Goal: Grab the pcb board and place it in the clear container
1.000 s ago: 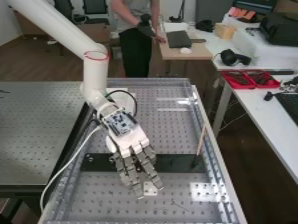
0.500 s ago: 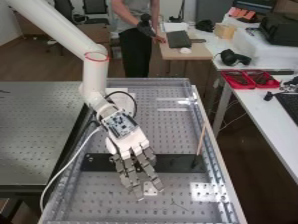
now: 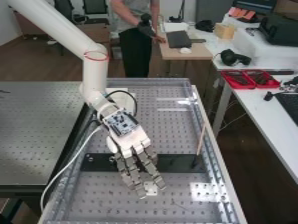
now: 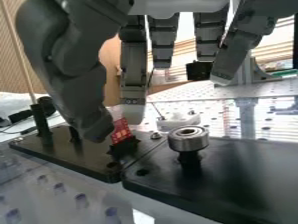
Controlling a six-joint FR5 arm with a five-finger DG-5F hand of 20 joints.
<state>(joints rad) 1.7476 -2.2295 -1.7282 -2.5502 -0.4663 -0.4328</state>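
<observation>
Grey robot hand [image 3: 132, 141], straight-fingered, near board [image 4: 120, 131]

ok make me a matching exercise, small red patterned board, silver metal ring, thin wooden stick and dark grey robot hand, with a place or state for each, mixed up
1. red board
2. metal ring
3. wooden stick
4. hand

a. standing tall near one end of the long black plate
b. fingers extended, not curled
c. set in a small black holder
d. flat on top of a black post

Pairs: 1-c, 2-d, 3-a, 4-b
</observation>
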